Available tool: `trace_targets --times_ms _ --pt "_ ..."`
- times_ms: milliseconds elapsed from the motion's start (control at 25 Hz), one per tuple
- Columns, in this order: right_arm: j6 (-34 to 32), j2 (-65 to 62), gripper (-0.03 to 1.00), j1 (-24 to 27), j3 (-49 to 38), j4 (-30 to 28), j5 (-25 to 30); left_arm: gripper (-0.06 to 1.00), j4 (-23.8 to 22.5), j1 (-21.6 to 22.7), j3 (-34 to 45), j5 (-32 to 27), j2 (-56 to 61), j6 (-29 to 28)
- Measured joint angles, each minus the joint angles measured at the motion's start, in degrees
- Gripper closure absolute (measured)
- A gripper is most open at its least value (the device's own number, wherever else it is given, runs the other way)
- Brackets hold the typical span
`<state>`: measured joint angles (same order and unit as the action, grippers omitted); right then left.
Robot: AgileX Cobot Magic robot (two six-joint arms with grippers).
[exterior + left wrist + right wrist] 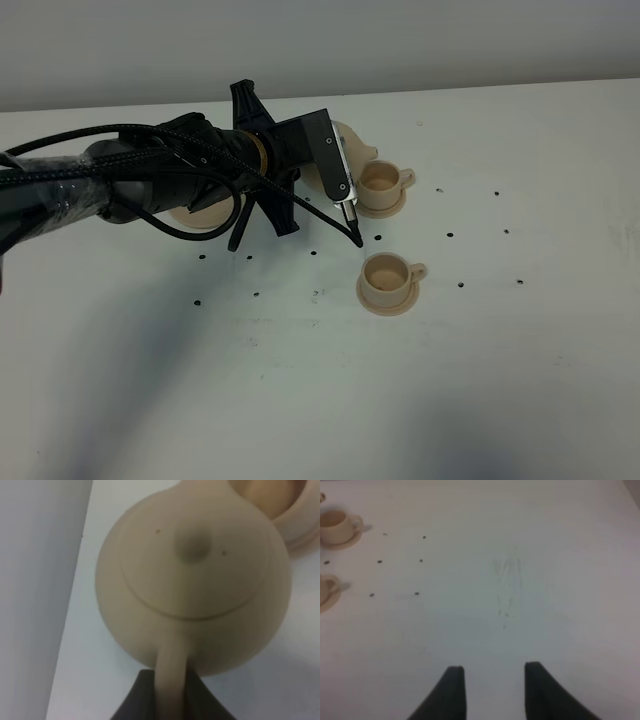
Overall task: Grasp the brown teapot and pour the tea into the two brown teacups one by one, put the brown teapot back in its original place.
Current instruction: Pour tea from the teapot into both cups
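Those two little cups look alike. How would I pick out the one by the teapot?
Follow the black arm across the white table to the tan teapot it holds. The far cup sits right beside that teapot. The near cup stands alone, farther forward, with nothing next to it.

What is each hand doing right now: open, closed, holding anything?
Left hand: closed on the loop handle of the brown teapot.
Right hand: open, holding nothing.
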<state>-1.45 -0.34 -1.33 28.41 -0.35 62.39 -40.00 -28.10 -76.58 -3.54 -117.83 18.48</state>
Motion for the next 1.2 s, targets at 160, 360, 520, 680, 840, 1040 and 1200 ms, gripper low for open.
trace_targets --times_ms 160,360,520,680,840,1040,1200 --pt "0.00 0.00 0.66 0.00 0.00 0.00 0.00 0.86 -0.22 0.00 0.00 0.37 0.16 0.00" --pt "0.00 0.00 0.66 0.00 0.00 0.00 0.00 0.86 -1.06 0.00 0.08 0.49 0.78 0.00" --pt "0.00 0.00 0.66 0.00 0.00 0.00 0.00 0.86 -1.49 0.00 0.37 0.66 1.27 0.00" --pt "0.00 0.00 0.66 0.00 0.00 0.00 0.00 0.86 -1.83 0.00 1.43 1.16 1.27 0.06" --pt "0.00 0.00 0.66 0.00 0.00 0.00 0.00 0.86 -2.39 0.00 2.22 1.40 1.27 0.23" --pt "-0.05 0.00 0.66 0.00 0.00 0.00 0.00 0.86 -3.07 0.00 2.29 1.40 1.70 0.62" --pt "-0.01 0.00 0.66 0.00 0.00 0.00 0.00 0.86 -3.20 0.00 2.29 1.53 2.32 1.60"
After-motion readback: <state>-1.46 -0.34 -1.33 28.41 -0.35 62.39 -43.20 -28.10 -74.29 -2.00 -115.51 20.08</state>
